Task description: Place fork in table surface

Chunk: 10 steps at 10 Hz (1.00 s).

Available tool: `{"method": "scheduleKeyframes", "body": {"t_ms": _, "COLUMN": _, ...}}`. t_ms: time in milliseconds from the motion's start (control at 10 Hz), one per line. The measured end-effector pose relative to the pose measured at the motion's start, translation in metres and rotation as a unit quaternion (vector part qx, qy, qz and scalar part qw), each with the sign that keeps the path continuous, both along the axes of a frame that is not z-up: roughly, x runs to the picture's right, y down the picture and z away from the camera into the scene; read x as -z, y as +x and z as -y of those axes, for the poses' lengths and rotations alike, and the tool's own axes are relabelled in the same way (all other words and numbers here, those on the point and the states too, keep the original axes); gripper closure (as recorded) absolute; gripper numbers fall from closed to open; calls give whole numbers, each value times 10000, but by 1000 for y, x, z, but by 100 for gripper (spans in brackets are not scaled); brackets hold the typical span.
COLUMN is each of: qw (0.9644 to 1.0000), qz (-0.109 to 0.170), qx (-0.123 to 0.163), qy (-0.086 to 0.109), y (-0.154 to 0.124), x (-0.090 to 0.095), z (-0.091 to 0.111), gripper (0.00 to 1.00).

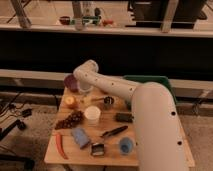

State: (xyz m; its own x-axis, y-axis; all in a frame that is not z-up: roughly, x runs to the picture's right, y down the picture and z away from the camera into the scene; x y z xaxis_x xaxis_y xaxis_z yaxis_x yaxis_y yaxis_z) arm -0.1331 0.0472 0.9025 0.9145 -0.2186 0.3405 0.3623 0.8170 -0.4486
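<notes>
Gripper (84, 90) sits low at the far left of the table surface (75, 152), just beside the purple bowl (71, 82). Jaws open, nothing visibly held. The fork (92, 100) seems to be the thin pale strip on the wood just left of the metal cup (107, 102), but I'm not certain. If so, the grasp is still to come and the open gripper is on its way down.
</notes>
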Motion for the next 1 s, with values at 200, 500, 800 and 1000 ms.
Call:
{"method": "scheduleKeyframes", "body": {"t_ms": 200, "qw": 9996, "qz": -179, "qx": -147, "qy": -147, "y": 7, "x": -9, "z": -5, "gripper": 20}}
{"method": "scheduleKeyframes", "body": {"t_ms": 500, "qw": 9982, "qz": -344, "qx": -368, "qy": -321, "y": 16, "x": -18, "z": -10, "gripper": 20}}
{"method": "scheduleKeyframes", "body": {"t_ms": 800, "qw": 9969, "qz": -456, "qx": -482, "qy": -425, "y": 21, "x": -26, "z": -14, "gripper": 20}}
{"method": "scheduleKeyframes", "body": {"t_ms": 1000, "qw": 9961, "qz": -538, "qx": -513, "qy": -482, "y": 25, "x": -32, "z": -17, "gripper": 20}}
